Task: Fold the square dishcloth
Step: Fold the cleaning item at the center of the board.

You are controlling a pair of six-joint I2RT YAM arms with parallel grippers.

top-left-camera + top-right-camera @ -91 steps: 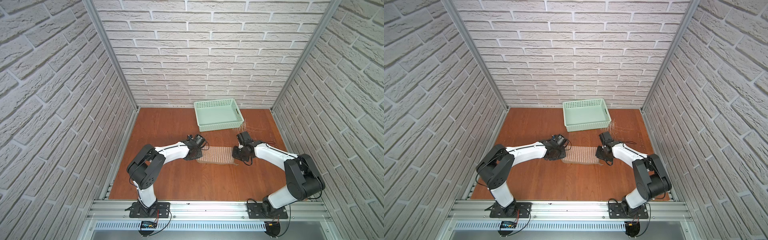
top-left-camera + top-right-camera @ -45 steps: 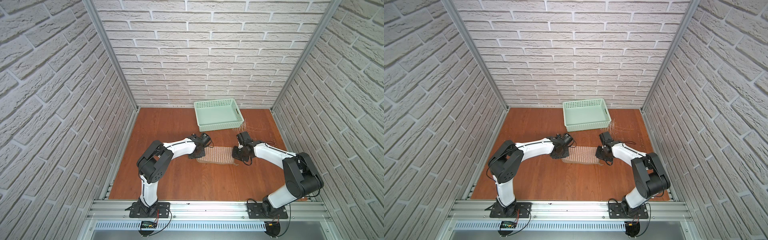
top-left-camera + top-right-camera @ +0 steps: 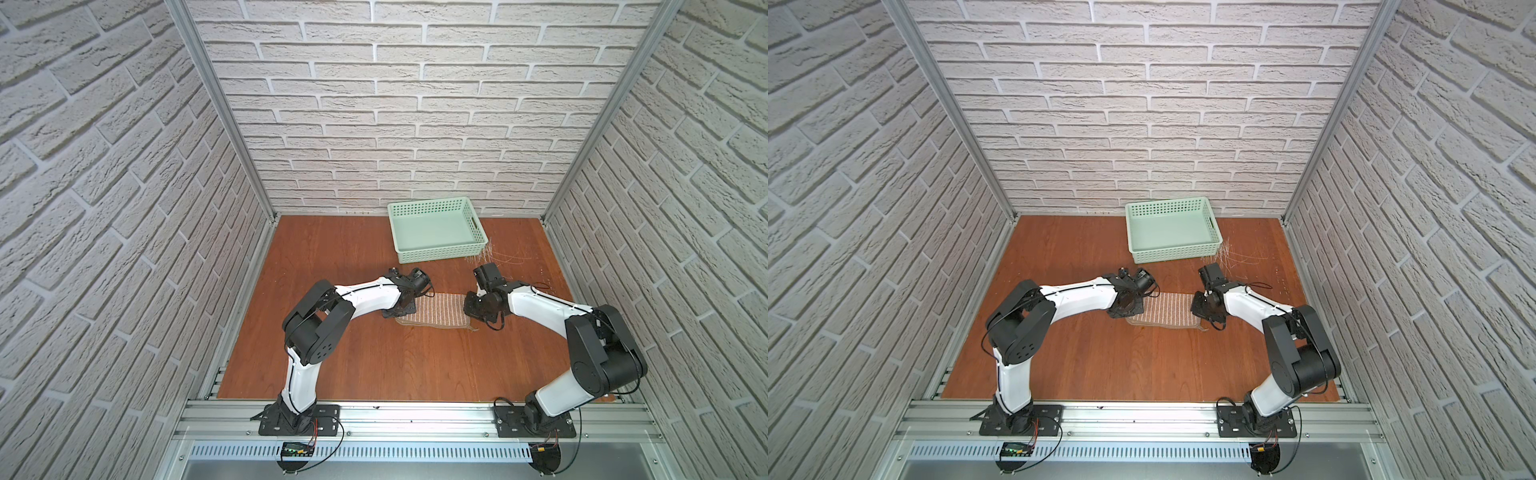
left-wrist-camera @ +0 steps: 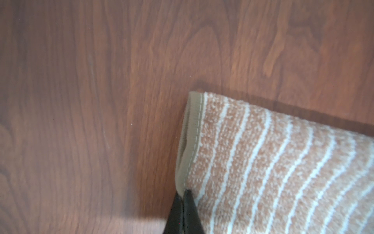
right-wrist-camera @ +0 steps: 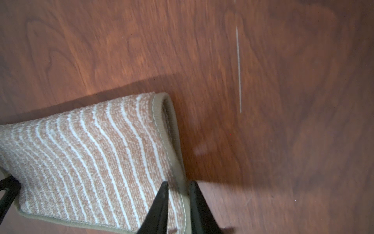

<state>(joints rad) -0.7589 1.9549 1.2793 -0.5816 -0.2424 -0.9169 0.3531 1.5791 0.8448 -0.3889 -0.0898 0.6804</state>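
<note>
Tan dishcloth [image 3: 434,311] w/ thin cream stripes, darker hem

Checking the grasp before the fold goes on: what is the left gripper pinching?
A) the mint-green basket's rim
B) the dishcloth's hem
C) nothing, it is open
B: in the left wrist view the left gripper is shut on the darker hem of the square dishcloth.

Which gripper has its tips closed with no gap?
The left gripper: tips meet at the hem of the square dishcloth. The right gripper shows a gap, hem between its tips.
</note>
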